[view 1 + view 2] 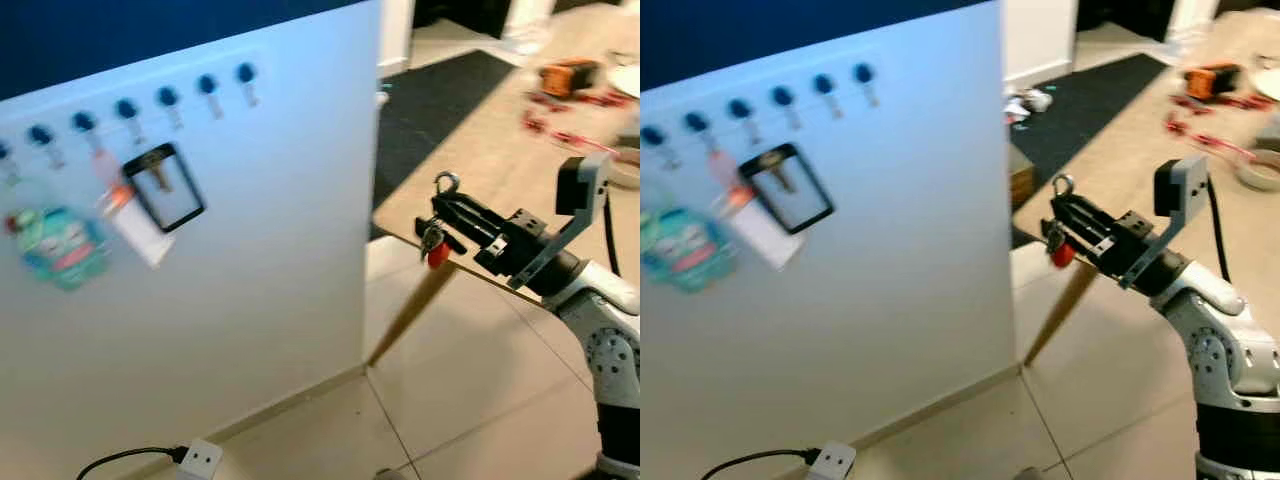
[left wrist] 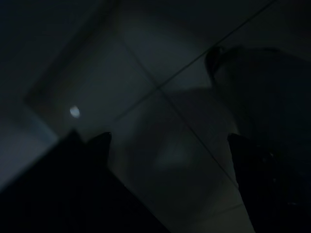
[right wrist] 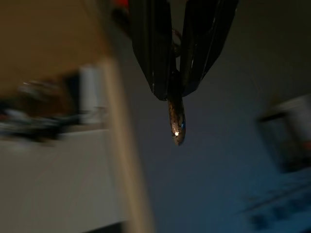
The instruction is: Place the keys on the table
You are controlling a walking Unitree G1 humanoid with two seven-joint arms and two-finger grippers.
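Metal keys [image 1: 434, 240], red tag, pinched in right gripper [image 1: 441, 217] near table [image 1: 480, 160] corner.
Light, dangling, likely swingy; grip at ring holds best.

Wooden table [image 1: 500, 170] with scattered red items [image 1: 570, 90]

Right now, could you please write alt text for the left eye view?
The right gripper holds a bunch of keys with a red tag at the corner of a wooden table, beside a white wall panel with blue hooks.
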